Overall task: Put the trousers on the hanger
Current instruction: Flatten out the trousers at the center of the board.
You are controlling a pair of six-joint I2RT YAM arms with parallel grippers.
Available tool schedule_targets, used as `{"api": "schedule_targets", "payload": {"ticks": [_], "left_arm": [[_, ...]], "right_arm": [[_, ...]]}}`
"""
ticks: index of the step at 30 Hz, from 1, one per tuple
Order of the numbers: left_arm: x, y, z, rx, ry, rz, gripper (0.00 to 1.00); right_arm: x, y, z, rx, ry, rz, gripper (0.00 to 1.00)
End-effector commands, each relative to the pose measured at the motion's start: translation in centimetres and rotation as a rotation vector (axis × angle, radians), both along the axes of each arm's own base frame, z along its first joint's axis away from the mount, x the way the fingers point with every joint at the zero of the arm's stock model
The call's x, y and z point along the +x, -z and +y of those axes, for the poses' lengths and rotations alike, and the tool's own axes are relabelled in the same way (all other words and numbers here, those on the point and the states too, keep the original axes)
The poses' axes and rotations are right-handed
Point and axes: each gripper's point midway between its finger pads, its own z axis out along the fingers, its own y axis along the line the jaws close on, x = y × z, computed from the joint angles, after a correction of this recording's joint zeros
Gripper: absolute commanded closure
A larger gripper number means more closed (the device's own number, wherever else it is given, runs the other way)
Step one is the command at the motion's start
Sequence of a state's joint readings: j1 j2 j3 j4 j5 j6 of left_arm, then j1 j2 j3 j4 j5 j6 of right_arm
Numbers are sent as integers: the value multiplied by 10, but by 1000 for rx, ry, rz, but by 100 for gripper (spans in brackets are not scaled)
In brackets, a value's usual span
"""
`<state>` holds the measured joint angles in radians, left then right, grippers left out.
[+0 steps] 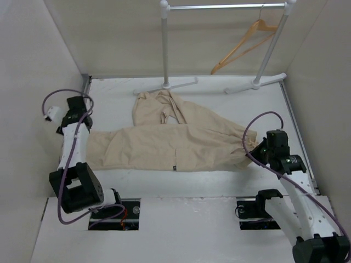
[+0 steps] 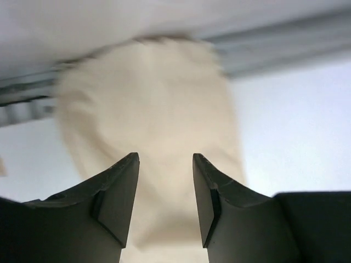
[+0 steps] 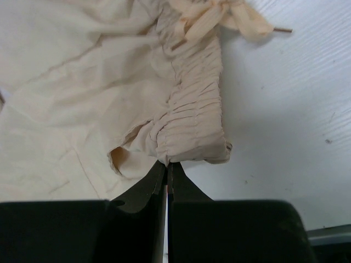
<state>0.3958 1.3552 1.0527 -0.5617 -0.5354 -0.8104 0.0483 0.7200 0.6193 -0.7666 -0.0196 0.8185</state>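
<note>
The beige trousers (image 1: 164, 145) lie wrinkled on the white table, with one leg stretched to the left and the other folded toward the back. A small dark tag (image 1: 175, 167) shows at the near edge. My right gripper (image 1: 253, 147) is shut on the gathered waistband (image 3: 192, 131) at the trousers' right end; its tips (image 3: 167, 164) pinch the band's corner. My left gripper (image 1: 83, 121) is at the left leg's end. Its fingers (image 2: 165, 155) stand open with blurred beige cloth (image 2: 153, 109) showing between them. The wooden hanger (image 1: 241, 49) hangs on the rail at the back right.
The white garment rail (image 1: 219, 6) stands at the back, and its feet (image 1: 170, 85) rest on the table just behind the trousers. White walls close in both sides. The waistband drawstring (image 3: 241, 19) is tied in a bow.
</note>
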Motion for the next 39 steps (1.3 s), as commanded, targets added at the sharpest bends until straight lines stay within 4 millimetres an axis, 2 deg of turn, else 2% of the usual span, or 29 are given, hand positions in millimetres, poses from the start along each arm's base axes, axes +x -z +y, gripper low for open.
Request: {"api": "schedule_targets", "payload": {"ticks": [1, 2, 4, 7, 9, 11, 13, 15, 18, 19, 21, 22, 23, 26, 27, 30, 32, 37, 38, 39], "left_arm": [[35, -29, -54, 54, 182, -46, 58], [49, -26, -76, 42, 253, -50, 56], [73, -23, -116, 25, 376, -30, 55], [109, -24, -170, 2, 540, -7, 52], [133, -22, -201, -5, 651, 25, 51], [156, -17, -231, -1, 767, 59, 51], [178, -8, -262, 6, 876, 86, 51], [198, 2, -289, 1, 957, 92, 51], [220, 14, -331, -45, 1072, 81, 51], [225, 18, -342, -59, 1105, 73, 51], [231, 28, -363, -99, 1162, 61, 50], [233, 33, -372, -120, 1187, 56, 50], [234, 38, -379, -136, 1208, 57, 50], [238, 50, -384, -128, 1231, 79, 48], [241, 55, -383, -119, 1239, 90, 48], [244, 69, -384, -130, 1234, 108, 48], [243, 76, -382, -132, 1226, 123, 50], [243, 80, -387, -143, 1231, 107, 55], [243, 80, -389, -146, 1236, 103, 57], [243, 82, -388, -144, 1234, 105, 60]], "right_arm": [[-11, -14, 14, -10, -68, 2, 100], [-13, -19, 16, -18, -81, -18, 98], [-10, -27, 7, -76, -73, -48, 84], [-1, -50, -12, -183, -29, -103, 46], [3, -63, -23, -253, -12, -136, 27], [6, -75, -32, -303, 5, -156, 24], [12, -82, -41, -351, 28, -171, 25], [25, -84, -43, -366, 34, -206, 33], [44, -77, -38, -327, 26, -204, 78], [51, -74, -42, -312, 45, -189, 89], [68, -70, -54, -276, 99, -171, 94], [79, -68, -60, -250, 121, -174, 90], [91, -66, -63, -226, 133, -178, 82], [116, -44, -71, -217, 149, -135, 40], [122, -30, -74, -224, 149, -103, 33], [136, 6, -70, -201, 109, -27, 33], [147, 19, -70, -190, 106, -27, 37], [170, 38, -65, -163, 99, -30, 45], [173, 41, -66, -168, 102, -33, 50], [175, 45, -66, -165, 106, -24, 61]]}}
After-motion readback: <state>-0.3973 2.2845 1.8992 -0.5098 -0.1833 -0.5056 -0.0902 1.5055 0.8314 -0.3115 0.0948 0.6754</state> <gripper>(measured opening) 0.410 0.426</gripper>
